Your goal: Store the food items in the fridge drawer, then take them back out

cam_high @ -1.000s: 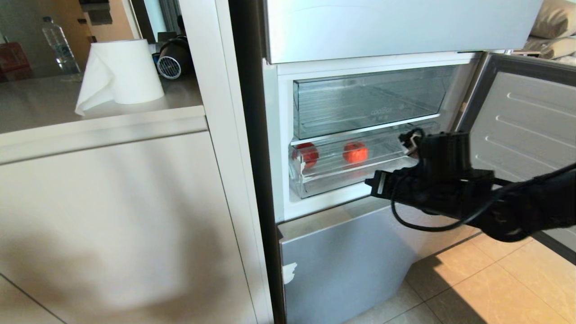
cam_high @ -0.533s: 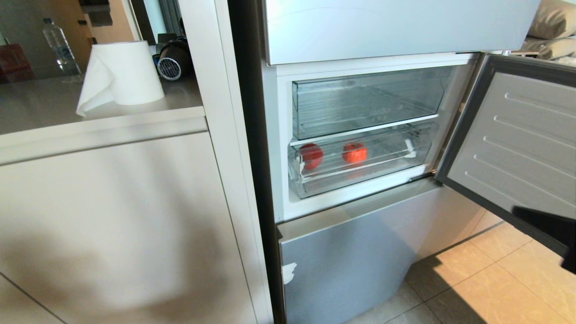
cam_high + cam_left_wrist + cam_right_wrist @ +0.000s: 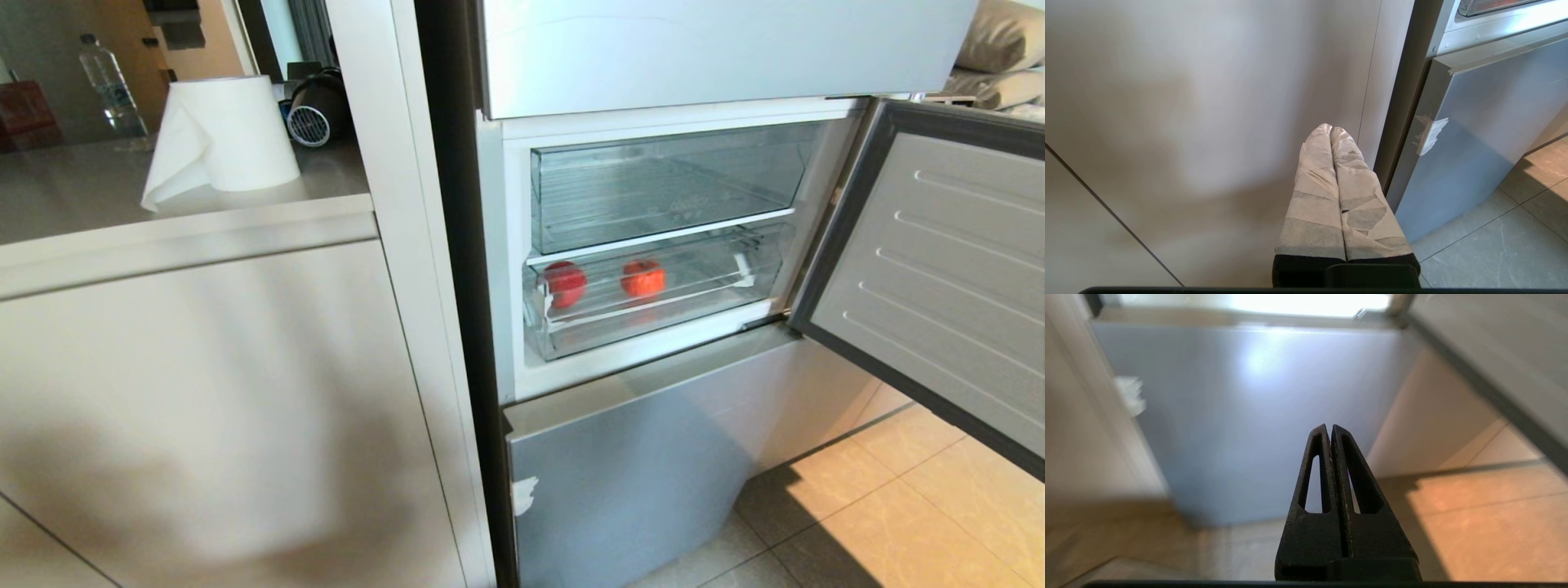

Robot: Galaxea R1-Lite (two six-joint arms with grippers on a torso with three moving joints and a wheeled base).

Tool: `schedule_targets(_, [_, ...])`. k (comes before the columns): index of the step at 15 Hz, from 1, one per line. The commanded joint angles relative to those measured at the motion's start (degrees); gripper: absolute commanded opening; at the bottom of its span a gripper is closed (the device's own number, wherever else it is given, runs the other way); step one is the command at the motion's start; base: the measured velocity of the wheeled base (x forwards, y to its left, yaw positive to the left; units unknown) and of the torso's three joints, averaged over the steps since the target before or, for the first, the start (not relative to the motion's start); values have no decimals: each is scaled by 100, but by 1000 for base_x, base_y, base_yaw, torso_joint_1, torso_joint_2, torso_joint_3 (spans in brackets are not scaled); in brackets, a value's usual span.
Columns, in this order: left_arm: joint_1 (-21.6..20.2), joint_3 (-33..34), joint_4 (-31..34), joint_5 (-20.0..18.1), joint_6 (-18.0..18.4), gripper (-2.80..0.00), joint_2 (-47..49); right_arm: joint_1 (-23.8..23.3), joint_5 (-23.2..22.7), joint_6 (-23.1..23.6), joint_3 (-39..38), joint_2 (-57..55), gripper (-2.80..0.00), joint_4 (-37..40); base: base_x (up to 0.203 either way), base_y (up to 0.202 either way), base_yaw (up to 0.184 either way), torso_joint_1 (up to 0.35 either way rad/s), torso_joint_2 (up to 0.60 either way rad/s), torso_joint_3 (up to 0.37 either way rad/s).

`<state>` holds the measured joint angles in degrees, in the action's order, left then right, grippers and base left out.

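Now you have both food items [image 3: 604,282] inside the pushed-in fridge drawer [image 3: 653,314]. Your right gripper [image 3: 1330,430] is closed, empty, facing the lower fridge door [image 3: 1249,416]; left gripper [image 3: 1331,130] likewise pinched together, holding nothing.

Paper towel roll [image 3: 231,132], water bottle [image 3: 104,82] on counter [image 3: 73,192] (left of fridge); tiled floor [image 3: 898,498].

Fridge drawer [image 3: 653,314] pushed in under taller clear bin [image 3: 665,192] — two food items [image 3: 565,283] [image 3: 642,278] inside, apart, toward drawer's left; fridge door [image 3: 939,269] open at right.
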<state>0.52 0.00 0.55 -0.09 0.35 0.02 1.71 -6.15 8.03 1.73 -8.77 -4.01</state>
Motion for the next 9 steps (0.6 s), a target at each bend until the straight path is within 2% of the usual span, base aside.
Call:
schedule_targets(1, [0, 0, -2, 0, 0, -280, -2, -97, 168, 72, -142, 875, -280, 72, 0, 0, 0, 0, 0, 0])
schedule_targets(3, [0, 0, -2, 0, 0, -280, 6, -125, 377, 81, -171, 878, -280, 473, 0, 0, 0, 0, 0, 0])
schedule_targets(9, [0, 0, -2, 0, 0, -280, -2, -127, 404, -4, -173, 877, -280, 454, 0, 0, 0, 0, 0, 0])
